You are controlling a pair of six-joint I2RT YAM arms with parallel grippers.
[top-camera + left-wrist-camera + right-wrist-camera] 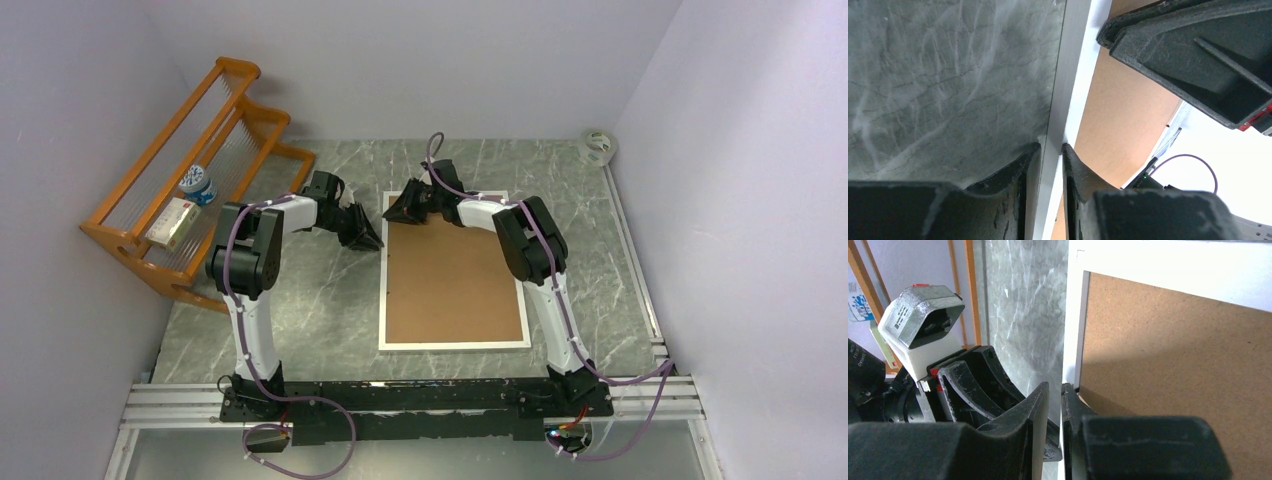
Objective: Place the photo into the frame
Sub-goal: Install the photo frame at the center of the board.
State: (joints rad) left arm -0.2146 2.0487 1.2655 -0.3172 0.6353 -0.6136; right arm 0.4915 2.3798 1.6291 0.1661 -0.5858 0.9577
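From above, the frame point(455, 345) lies brown back up on the table point(320, 310); left gripper point(376, 243) and right gripper point(391, 213) meet at its far-left corner; left wrist — fingers point(1020, 167) pinch the rim; right wrist — fingers point(1035, 405) nearly closed astride it, grip unclear.

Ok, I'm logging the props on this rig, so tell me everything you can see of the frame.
The frame lies flat, back up, on the grey marbled table. It has thin white rails around a brown hardboard back. The left gripper pinches its left rail near the far corner. The right gripper sits at that rail too, grip unclear.
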